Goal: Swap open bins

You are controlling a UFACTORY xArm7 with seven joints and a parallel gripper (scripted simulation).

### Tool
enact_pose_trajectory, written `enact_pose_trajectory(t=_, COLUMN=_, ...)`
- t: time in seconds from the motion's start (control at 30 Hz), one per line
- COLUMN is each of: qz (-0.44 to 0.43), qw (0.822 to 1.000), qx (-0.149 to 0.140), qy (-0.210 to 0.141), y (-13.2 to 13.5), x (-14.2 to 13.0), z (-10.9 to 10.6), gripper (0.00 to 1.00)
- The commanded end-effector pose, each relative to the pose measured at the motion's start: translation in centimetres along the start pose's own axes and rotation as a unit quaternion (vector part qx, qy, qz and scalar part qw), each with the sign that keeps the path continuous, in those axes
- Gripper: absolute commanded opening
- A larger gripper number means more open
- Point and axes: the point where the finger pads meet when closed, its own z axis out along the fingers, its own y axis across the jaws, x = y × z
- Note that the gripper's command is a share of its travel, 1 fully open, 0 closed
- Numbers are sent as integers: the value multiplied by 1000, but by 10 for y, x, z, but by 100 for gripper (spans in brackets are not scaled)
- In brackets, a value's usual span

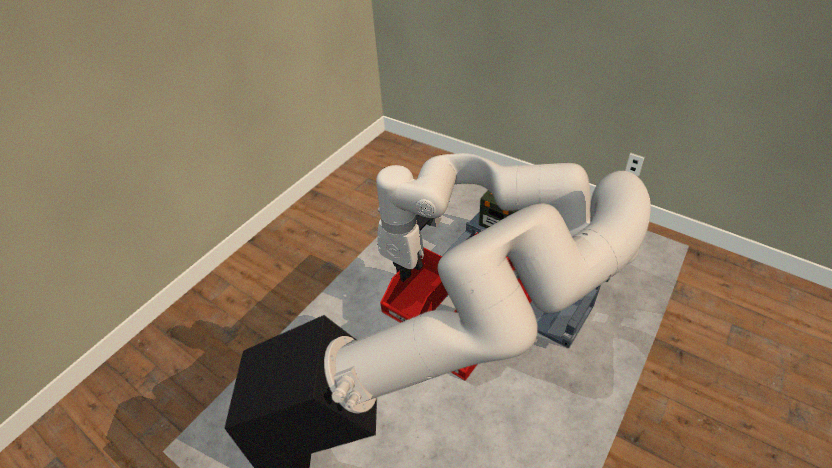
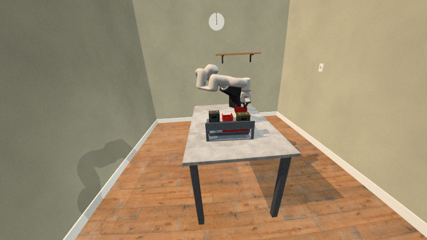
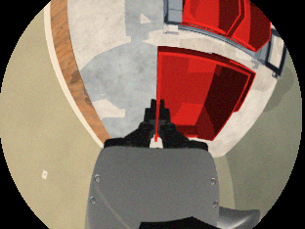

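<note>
My gripper (image 1: pixel 406 274) (image 2: pixel 245 105) (image 3: pixel 156 107) is shut on one side wall of the empty red bin (image 1: pixel 414 292) (image 2: pixel 240 109) (image 3: pixel 186 90), which hangs to one side of the fingers. The bin looks about level; any gap between its base and the table is too small to judge. Another red bin (image 1: pixel 464 371) (image 2: pixel 227 117) stands on the table, mostly hidden by the arm in the top view; its contents do not show. The grey shelf (image 1: pixel 569 332) (image 2: pixel 229 125) holds red bins, seen at the top of the wrist view (image 3: pixel 207 15). The vacated place is hidden or unclear.
A green case (image 1: pixel 490 217) (image 2: pixel 243 117) and a black case (image 2: pixel 214 116) stand on top of the shelf, near its two ends. The arm's links pass over the shelf and table bin. The black arm base (image 1: pixel 285 378) stands at the table's other end.
</note>
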Motion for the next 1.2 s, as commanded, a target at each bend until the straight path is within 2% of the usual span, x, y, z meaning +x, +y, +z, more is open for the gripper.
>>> enact_pose_trajectory(t=0.0, qz=0, qw=1000, qx=2, qy=1, y=-1, x=1, z=-2, gripper=0)
enact_pose_trajectory(t=0.5, qz=0, qw=1000, qx=2, qy=1, y=-2, x=0, z=14, gripper=0)
enact_pose_trajectory(t=1.0, qz=0, qw=1000, qx=2, qy=1, y=-2, x=0, z=57, gripper=0)
enact_pose_trajectory(t=1.17, qz=0, qw=1000, qx=2, qy=1, y=-3, x=0, z=64, gripper=0)
